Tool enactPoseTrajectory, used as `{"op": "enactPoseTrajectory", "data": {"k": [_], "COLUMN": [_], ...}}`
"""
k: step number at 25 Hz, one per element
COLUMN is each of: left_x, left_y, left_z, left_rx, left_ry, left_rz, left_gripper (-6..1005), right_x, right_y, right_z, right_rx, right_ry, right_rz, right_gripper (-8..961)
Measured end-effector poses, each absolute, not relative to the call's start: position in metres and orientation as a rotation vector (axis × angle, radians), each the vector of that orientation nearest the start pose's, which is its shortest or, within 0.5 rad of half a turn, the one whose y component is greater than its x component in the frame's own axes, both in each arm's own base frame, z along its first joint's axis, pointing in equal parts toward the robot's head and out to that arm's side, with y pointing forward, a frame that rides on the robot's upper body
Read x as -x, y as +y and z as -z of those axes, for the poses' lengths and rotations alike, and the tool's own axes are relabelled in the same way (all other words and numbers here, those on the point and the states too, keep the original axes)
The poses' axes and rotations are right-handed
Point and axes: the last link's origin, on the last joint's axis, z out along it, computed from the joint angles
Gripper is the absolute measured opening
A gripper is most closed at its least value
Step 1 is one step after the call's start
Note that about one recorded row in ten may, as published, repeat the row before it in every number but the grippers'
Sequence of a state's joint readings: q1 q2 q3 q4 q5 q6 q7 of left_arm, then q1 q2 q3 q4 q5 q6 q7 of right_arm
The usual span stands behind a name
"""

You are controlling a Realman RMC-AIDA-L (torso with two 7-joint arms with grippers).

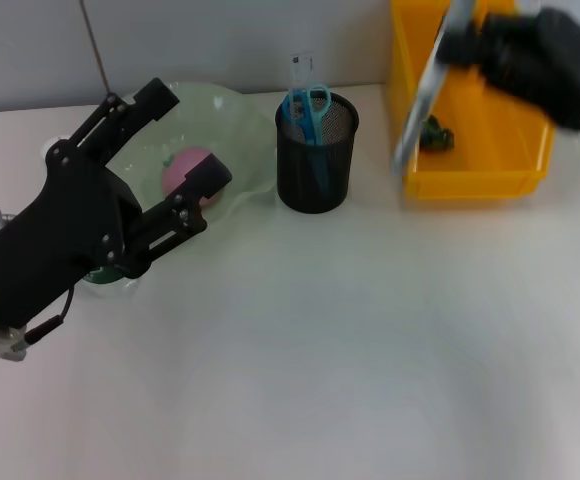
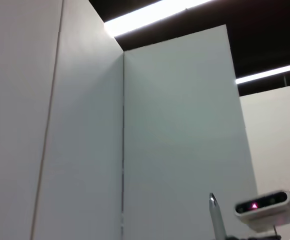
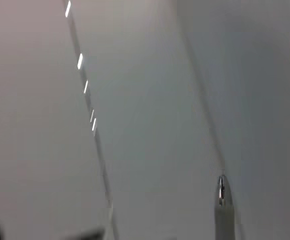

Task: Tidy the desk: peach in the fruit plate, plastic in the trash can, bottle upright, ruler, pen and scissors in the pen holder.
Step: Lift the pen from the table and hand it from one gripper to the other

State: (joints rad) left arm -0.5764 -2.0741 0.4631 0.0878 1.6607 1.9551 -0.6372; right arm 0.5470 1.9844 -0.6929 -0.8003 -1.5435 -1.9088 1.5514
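My right gripper (image 1: pixel 462 38) is shut on a long silver pen (image 1: pixel 423 95) and holds it slanted above the yellow trash can (image 1: pixel 475 185). The pen's tip also shows in the right wrist view (image 3: pixel 223 200) and in the left wrist view (image 2: pixel 216 216). A black mesh pen holder (image 1: pixel 316 165) holds the blue scissors (image 1: pixel 308 108) and the ruler (image 1: pixel 301 68). The pink peach (image 1: pixel 184 167) lies in the pale green fruit plate (image 1: pixel 240 120). My left gripper (image 1: pixel 184 135) is open and empty, above the plate. A dark piece of plastic (image 1: pixel 436 135) lies in the trash can.
A dark green round thing (image 1: pixel 102 276), mostly hidden under my left arm, stands at the plate's near left edge. The white table (image 1: pixel 350 340) stretches in front. The wrist views show only wall and ceiling, plus a wrist camera (image 2: pixel 266 205) and the pen's tip.
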Motion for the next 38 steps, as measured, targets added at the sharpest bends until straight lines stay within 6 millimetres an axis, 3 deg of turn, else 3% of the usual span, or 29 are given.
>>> {"op": "enactPoseTrajectory", "data": {"k": [7,8,9,12,13,14,16,17,18,27,38], "left_x": [0.213,0.213,0.211,0.210,0.210,0.206,0.199,0.193,0.193,0.180,0.178], "left_y": [0.285,0.285,0.288,0.291,0.291,0.299,0.307,0.312,0.312,0.325,0.325], "left_z": [0.005,0.005,-0.003,-0.008,-0.008,-0.016,-0.020,-0.022,-0.022,-0.037,-0.033], "left_rx": [2.321,2.321,2.448,2.505,2.505,2.643,2.739,2.794,2.794,2.885,2.945], "left_ry": [-0.068,-0.068,-0.094,-0.113,-0.113,-0.146,-0.168,-0.172,-0.172,-0.180,-0.172], "left_rz": [1.593,1.593,1.579,1.557,1.557,1.461,1.361,1.291,1.291,1.076,0.983], "left_gripper": [794,794,794,793,793,793,792,792,792,789,786], "right_x": [-0.170,-0.170,-0.167,-0.153,-0.153,-0.148,-0.139,-0.129,-0.129,-0.059,-0.017], "right_y": [0.332,0.332,0.333,0.335,0.335,0.336,0.339,0.342,0.342,0.351,0.348], "right_z": [-0.124,-0.124,-0.127,-0.136,-0.136,-0.136,-0.136,-0.133,-0.133,-0.105,-0.067], "right_rx": [2.890,2.890,2.901,2.963,2.963,2.985,3.022,3.045,3.045,2.994,3.014], "right_ry": [0.094,0.094,0.087,0.074,0.074,0.081,0.092,0.104,0.104,-0.037,-0.231], "right_rz": [-0.727,-0.727,-0.661,-0.420,-0.420,-0.342,-0.196,-0.040,-0.040,0.635,0.832], "right_gripper": [134,134,134,134,134,134,134,134,134,134,134]}}
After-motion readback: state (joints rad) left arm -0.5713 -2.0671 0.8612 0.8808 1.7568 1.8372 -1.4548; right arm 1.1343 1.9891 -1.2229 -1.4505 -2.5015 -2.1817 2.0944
